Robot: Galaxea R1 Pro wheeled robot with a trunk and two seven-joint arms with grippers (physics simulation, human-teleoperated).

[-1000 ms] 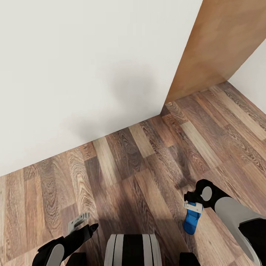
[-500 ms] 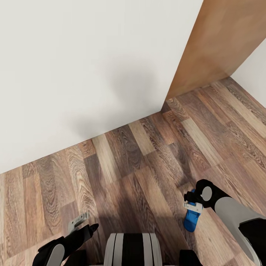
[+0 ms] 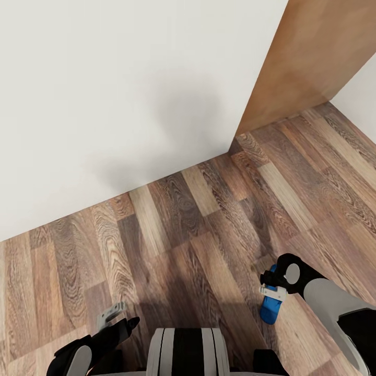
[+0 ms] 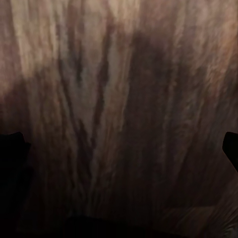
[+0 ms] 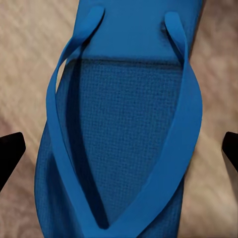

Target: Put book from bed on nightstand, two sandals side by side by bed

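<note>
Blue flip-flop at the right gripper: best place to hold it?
The blue flip-flop lies under the right gripper, on the wood-plank floor. Best to grip across the thin sole edge at one end, approaching from above; the thin straps would likely flex.

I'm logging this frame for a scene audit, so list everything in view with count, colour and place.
Sandal: one, bright blue, lying on the floor under the right gripper at lower right; its straps and sole show close up in the right wrist view.
Wall: one, white, straight ahead.
Wooden panel: one, orange-brown, upright at upper right.
Floor: brown wood planks, across the lower half.
Left gripper: one, grey and black, lower left, holding nothing.
Right gripper: one, black and white, lower right.
</note>
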